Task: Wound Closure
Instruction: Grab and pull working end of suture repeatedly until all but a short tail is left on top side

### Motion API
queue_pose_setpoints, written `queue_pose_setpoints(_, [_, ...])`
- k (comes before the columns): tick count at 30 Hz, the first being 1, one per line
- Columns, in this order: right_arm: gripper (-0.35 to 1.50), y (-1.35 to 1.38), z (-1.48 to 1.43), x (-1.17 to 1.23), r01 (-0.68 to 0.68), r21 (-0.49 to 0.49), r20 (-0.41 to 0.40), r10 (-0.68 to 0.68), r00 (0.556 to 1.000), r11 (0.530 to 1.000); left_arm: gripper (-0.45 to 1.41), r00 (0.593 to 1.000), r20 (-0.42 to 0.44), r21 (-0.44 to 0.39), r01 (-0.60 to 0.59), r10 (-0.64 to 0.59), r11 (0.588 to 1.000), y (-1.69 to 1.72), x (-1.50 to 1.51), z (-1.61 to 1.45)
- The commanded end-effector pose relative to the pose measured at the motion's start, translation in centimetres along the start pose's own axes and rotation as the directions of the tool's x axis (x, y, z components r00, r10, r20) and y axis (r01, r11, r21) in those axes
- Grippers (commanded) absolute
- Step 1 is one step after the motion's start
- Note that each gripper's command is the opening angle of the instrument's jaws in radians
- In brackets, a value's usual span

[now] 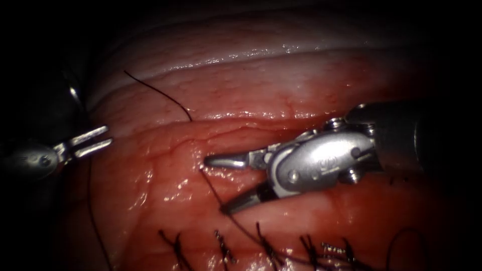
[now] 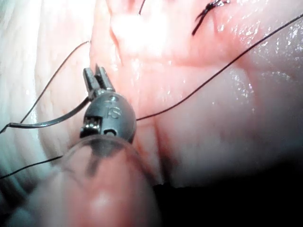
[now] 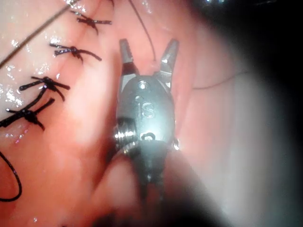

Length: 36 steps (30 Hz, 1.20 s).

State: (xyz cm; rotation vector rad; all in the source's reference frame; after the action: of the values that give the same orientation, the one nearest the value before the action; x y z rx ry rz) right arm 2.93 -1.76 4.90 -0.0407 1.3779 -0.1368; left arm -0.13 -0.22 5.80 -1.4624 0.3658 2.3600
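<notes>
You can read a stamped "IS" on the metal body of the right tool [image 3: 150, 60], just behind its jaws. The left tool [image 2: 100, 78] bears a similar mark reading roughly "IS", less clearly.

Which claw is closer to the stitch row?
Right. Its open, empty claw hovers just above the stitches, with thread crossing between its jaws. The left claw, open and empty, sits far to their left, with the needle beside it.
</notes>
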Motion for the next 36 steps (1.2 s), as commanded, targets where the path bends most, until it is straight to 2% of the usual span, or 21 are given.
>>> queue_pose_setpoints(1, [1.43,-0.01,0.12,-0.08,0.006,0.008,0.006,-0.006,1.0,1.0,-0.45,1.0,-0.001,0.0,0.0,0.0,1.0,0.02,-0.03,0.07])
queue_pose_setpoints(6, [1.36,-0.06,0.15,-0.19,0.006,0.015,0.018,-0.006,1.0,1.0,-0.45,1.0,-0.001,0.0,-0.001,0.001,1.0,0.03,-0.03,0.06])
queue_pose_setpoints(7, [1.28,-0.08,0.15,-0.2,0.001,0.015,0.018,-0.002,1.0,1.0,-0.45,1.0,-0.001,0.0,0.005,-0.005,1.0,0.03,-0.03,0.06])
queue_pose_setpoints(8, [1.11,-0.09,0.15,-0.2,-0.009,0.015,0.019,0.009,1.0,1.0,-0.45,1.0,-0.001,0.0,0.005,-0.005,1.0,0.03,-0.03,0.06])
queue_pose_setpoints(9, [0.71,-0.11,0.14,-0.19,-0.025,0.019,0.015,0.025,1.0,1.0,-0.45,1.0,-0.001,0.0,0.005,-0.005,1.0,0.03,-0.03,0.06])
queue_pose_setpoints(10, [-0.31,-0.12,0.13,-0.17,-0.06,0.027,0.009,0.06,0.998,0.998,-0.45,1.0,-0.001,0.0,0.005,-0.005,1.0,0.03,-0.03,0.06])
queue_pose_setpoints(16, [-0.35,-0.08,0.1,-0.09,-0.068,0.044,-0.011,0.068,0.998,0.997,-0.45,1.0,-0.001,0.0,0.005,-0.005,1.0,0.03,-0.03,0.06])
queue_pose_setpoints(28, [-0.35,-0.25,-0.12,0.26,-0.064,0.086,-0.049,0.068,0.996,0.994,-0.45,1.0,-0.001,0.001,0.011,-0.011,1.0,0.03,-0.03,0.07])
queue_pose_setpoints(36, [-0.35,-0.29,-0.15,0.38,-0.056,0.106,-0.072,0.064,0.995,0.993,-0.45,1.0,0.0,0.002,0.011,-0.011,1.0,0.03,-0.02,0.07])
